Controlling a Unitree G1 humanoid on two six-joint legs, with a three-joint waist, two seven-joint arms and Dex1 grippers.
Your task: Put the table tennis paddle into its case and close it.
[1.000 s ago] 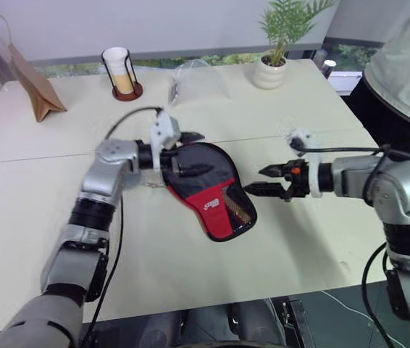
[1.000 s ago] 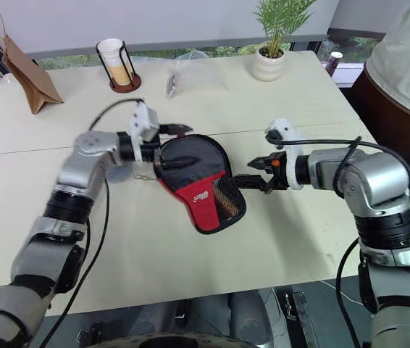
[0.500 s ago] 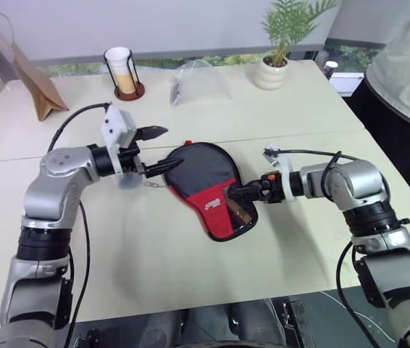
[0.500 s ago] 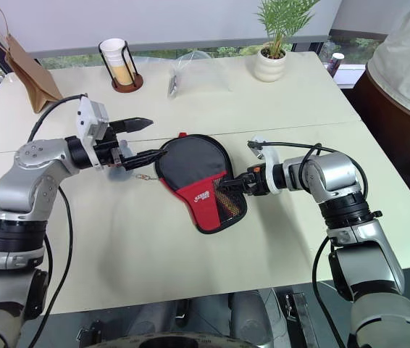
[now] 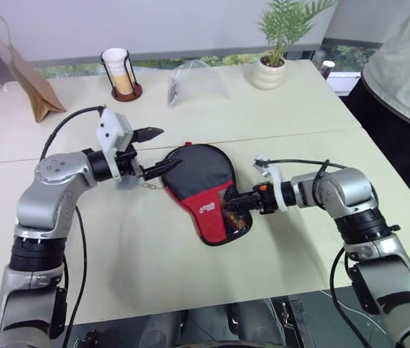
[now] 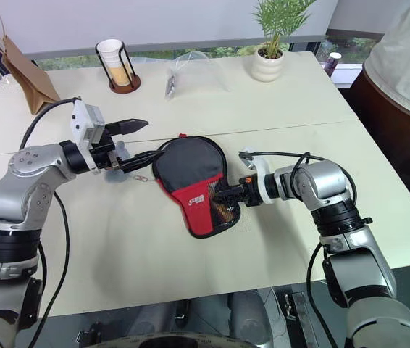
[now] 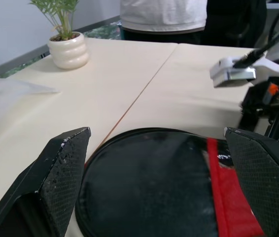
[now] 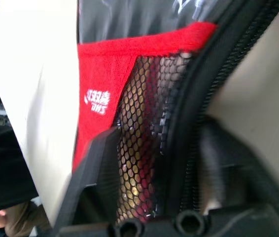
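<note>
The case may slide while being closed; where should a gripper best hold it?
Probably the mesh-pocket edge of the case, from the robot's right side. It lies flat there, facing the right gripper, which pinches that edge; the left gripper is open.

A cream bench fills most of the frame. At upper left a brown paper bag stands; right of it, a cup in a wire holder. A clear plastic bag lies top centre, a potted plant at upper right. A person stands at the right edge.
</note>
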